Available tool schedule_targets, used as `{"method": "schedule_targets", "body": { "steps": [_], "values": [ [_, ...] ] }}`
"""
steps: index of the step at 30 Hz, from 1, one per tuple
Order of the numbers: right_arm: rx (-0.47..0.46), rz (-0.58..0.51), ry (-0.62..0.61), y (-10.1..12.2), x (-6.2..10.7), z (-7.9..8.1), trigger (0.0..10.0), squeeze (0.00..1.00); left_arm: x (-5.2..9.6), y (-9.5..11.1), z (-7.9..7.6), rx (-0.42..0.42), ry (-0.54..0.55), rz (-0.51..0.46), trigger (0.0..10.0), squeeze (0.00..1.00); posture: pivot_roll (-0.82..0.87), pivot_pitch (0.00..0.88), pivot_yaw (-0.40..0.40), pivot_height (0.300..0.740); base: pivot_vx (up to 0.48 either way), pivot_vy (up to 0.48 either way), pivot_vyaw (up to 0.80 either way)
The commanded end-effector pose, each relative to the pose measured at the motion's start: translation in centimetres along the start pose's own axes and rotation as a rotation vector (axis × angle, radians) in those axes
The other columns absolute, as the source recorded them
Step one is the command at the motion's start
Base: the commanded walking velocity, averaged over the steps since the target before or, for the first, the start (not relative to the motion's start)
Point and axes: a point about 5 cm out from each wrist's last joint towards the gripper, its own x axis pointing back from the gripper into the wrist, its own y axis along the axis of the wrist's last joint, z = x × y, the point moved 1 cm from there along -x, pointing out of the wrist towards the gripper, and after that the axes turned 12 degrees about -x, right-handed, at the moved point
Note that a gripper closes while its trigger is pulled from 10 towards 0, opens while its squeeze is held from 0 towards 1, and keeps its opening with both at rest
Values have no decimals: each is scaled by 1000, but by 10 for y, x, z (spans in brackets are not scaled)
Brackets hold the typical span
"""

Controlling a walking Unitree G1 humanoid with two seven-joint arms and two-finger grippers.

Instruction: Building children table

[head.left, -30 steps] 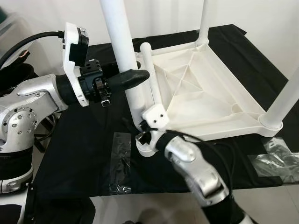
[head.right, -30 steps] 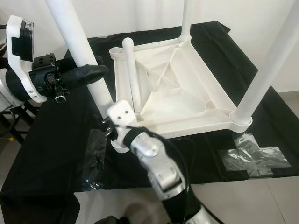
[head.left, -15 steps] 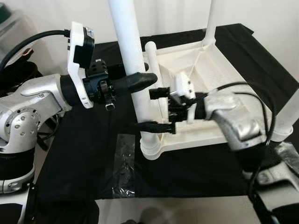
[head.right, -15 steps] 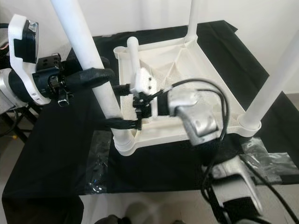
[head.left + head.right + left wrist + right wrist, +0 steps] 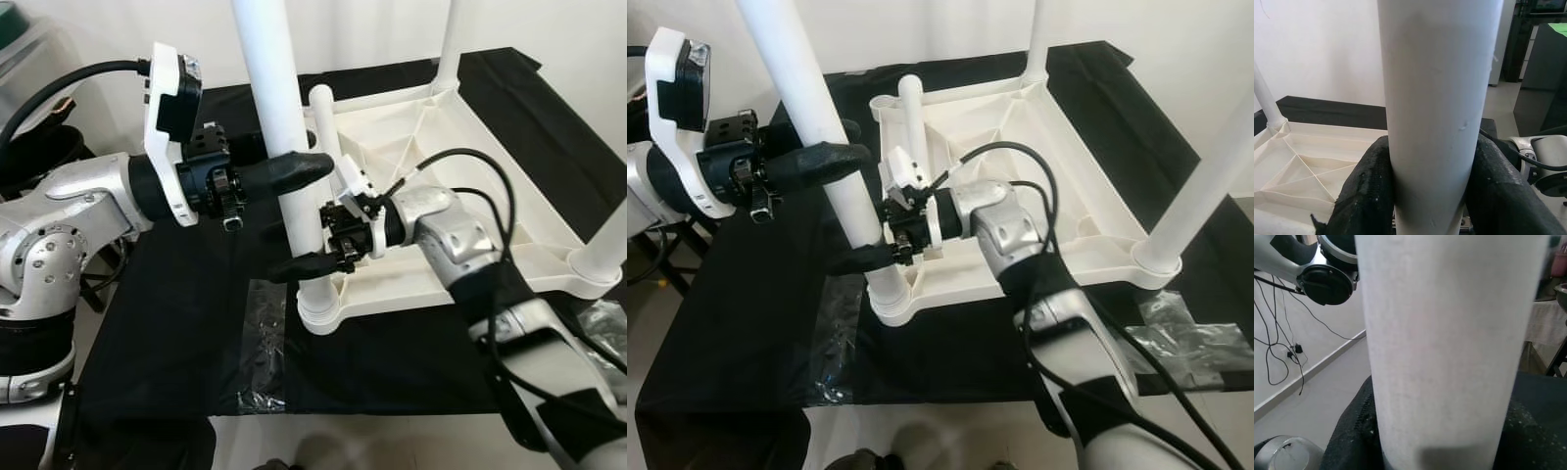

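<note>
Risk of tilting: a white table leg (image 5: 284,147), standing in the near-left corner socket of the upturned tabletop (image 5: 470,196) on the counter (image 5: 176,323), is gripped by both the left claw (image 5: 294,168) and right claw (image 5: 299,264); uneven force could jam it.

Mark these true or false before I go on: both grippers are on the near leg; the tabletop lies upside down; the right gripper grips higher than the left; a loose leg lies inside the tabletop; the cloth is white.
1. Both grippers are on the near leg. True: the left gripper and the right gripper each clamp it.
2. The tabletop lies upside down. True: its ribbed underside faces up, legs pointing upward.
3. The right gripper grips higher than the left. False: it grips lower, near the socket.
4. A loose leg lies inside the tabletop. True: it rests along the left rim.
5. The cloth is white. False: it is black.
</note>
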Motion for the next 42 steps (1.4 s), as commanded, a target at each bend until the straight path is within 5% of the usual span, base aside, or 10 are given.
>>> {"method": "schedule_targets", "body": {
  "steps": [1,6,7,12,13,25,27,40,41,42],
  "values": [
    [16,10,-29,3,-1,-5,0,0,-9,-7,-16,32,-129,28,0,0,57,123,130,740,0,0,0],
    [14,-1,-47,0,-1,-7,0,0,-10,-8,-15,23,-129,25,1451,98,51,120,132,740,0,0,0],
    [14,-8,-79,-3,-1,-9,0,0,-10,-9,-15,22,-132,36,8902,1000,44,118,131,740,0,0,0],
    [-22,-22,-356,-23,-5,-18,0,0,-13,-14,-4,14,-30,73,10000,1000,28,117,94,740,0,0,0],
    [-87,-112,-731,-41,-20,-21,0,0,-13,-15,1,7,14,90,10000,0,36,111,72,740,0,0,0],
    [-210,-193,-1126,-87,-45,26,0,0,2,-17,18,-19,119,171,10000,0,52,105,118,740,0,0,0],
    [-198,-208,-1148,-80,-46,20,0,0,1,-20,16,-12,105,179,0,0,44,92,117,740,0,0,0],
    [-155,-209,-1178,-62,-48,27,0,0,-1,-21,17,-1,115,173,0,0,34,88,116,740,0,0,0],
    [-139,-246,-1129,-53,-47,25,10000,0,-1,-21,17,0,115,169,0,0,37,87,114,740,0,0,0],
    [-110,-282,-1026,-40,-46,22,10000,0,-2,-21,16,1,112,165,0,0,34,86,114,740,0,0,0]
  ]
}}
